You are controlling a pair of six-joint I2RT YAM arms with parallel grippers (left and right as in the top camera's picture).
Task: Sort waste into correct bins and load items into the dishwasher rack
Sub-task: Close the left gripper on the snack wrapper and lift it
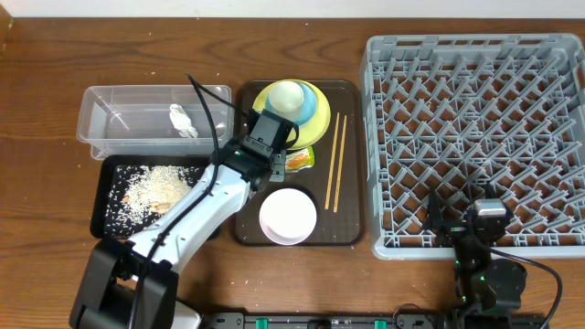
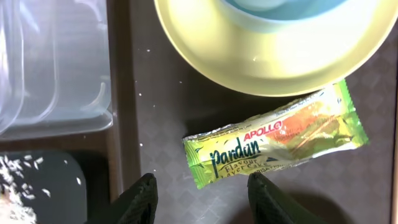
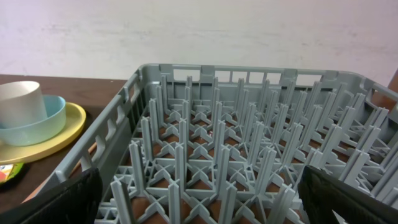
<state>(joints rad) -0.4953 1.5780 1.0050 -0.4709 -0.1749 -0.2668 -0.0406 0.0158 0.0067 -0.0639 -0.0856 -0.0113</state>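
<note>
At the table's near right corner, the right gripper (image 3: 199,208) hangs spread wide and empty at the near edge of the dishwasher rack (image 1: 475,137). Farther in, over the middle of the brown tray (image 1: 352,228), the left gripper (image 2: 202,202) stands open, holding nothing. It is poised over the snack wrapper (image 2: 273,140) without touching it. The wrapper lies flat just beside the yellow plate (image 2: 280,68) at the tray's far edge.
</note>
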